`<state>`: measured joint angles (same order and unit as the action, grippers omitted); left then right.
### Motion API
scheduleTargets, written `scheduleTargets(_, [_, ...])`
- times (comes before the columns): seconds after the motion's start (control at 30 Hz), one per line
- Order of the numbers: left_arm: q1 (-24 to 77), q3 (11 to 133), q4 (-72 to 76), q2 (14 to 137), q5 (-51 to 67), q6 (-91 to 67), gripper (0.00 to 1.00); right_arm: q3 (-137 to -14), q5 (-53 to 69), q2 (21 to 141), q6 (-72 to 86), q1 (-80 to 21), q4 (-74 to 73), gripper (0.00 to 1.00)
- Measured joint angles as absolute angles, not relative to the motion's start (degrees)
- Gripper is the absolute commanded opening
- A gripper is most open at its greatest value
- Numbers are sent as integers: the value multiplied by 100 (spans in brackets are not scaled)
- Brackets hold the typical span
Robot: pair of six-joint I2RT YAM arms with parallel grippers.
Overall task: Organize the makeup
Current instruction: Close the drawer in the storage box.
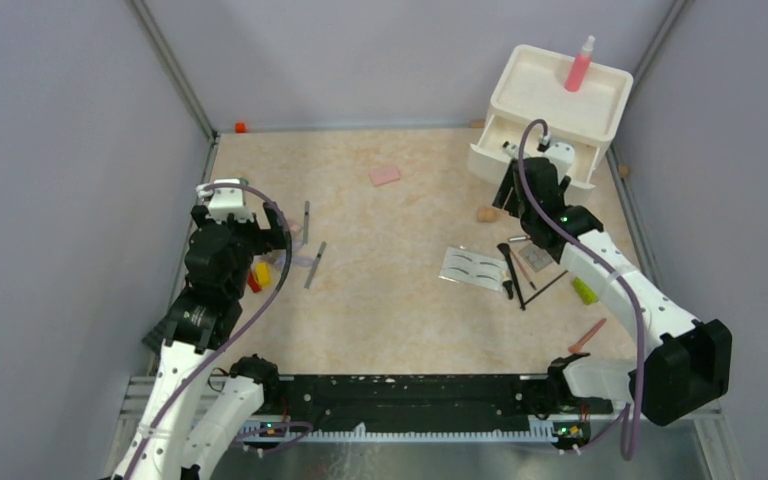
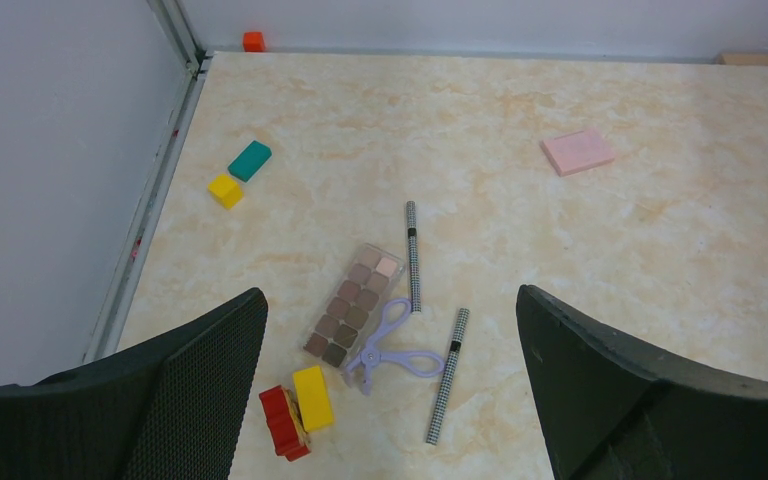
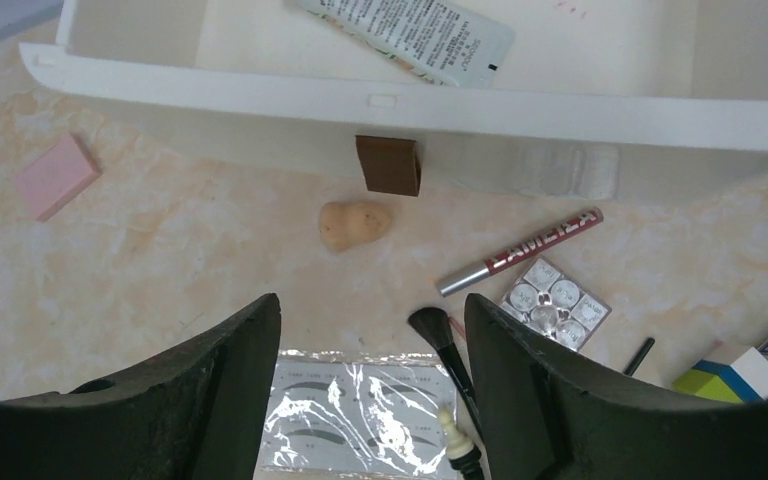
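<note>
Pink spray bottle (image 1: 579, 64) stands upright atop the organizer (image 1: 538, 92); silver tube (image 3: 410, 28) lies in its drawer (image 3: 260, 95); pink pad (image 1: 384, 176), eyebrow card (image 1: 472, 266) and pencils (image 2: 413, 255) lie across the worktop (image 1: 390, 310).

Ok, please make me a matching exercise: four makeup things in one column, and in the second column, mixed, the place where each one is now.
Things
1. pink spray bottle
2. silver tube
3. eyeshadow palette
4. peach sponge

Places
a. inside the open drawer
b. beside the purple eyelash curler
c. upright on top of the white organizer
d. on the table, just outside the drawer front

Pairs: 1-c, 2-a, 3-b, 4-d
</note>
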<state>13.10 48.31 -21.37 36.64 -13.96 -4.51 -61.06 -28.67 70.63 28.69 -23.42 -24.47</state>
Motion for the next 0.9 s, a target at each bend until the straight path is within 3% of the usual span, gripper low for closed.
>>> scheduleTargets(0.4, [1308, 4860, -2156, 3743, -1245, -609, 99, -6106, -3009, 7258, 3315, -2029, -2241, 68])
scheduleTargets(0.9, [1308, 5631, -2241, 5050, -421, -1041, 99, -6106, -3020, 7540, 3435, -1920, -2036, 64])
